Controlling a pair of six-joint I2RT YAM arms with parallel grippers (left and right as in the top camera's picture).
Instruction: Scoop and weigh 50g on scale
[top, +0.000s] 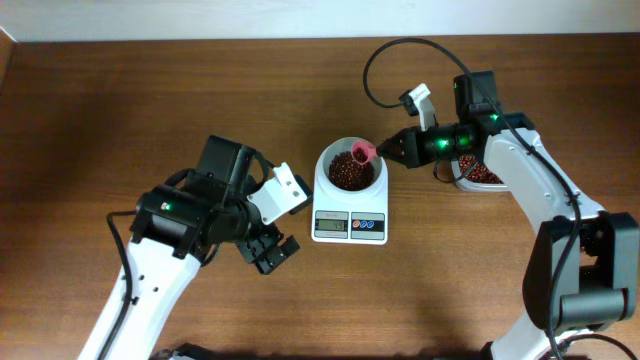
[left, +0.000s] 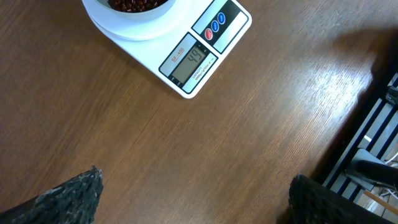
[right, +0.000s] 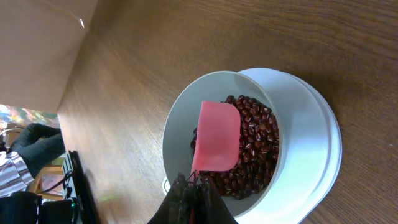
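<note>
Hovering over the scale's (top: 349, 227) white bowl (right: 177, 118), the pink scoop (right: 216, 137) is pinched by its handle in the closed fingers of the right gripper (top: 385, 150). Its long axis runs from those fingers straight in across the bowl's rim, blade end toward the bowl's middle. The red-brown beans (right: 255, 137) lie heaped in the bowl directly beneath the blade. No beans show on the pink face turned to the wrist camera, though some sit on its other side.

The display (left: 189, 62) on the scale's front edge appears to read 49, so the weighing looks a touch short of the target. Any top-up would probably be only a few beans. The supply, a clear tub of beans (top: 480, 175), sits on the desk (top: 150, 100) on the same side of the scale as the right arm, partly under its wrist. The scoop's handle already points back that way. That arm is clearly the nearer one, and a short pull back along the scoop's own axis would bring the blade over the tub.

The left gripper (left: 196, 196) waits off the scale's front corner on the opposite side, fingers spread wide and holding nothing, well apart from the bowl.
</note>
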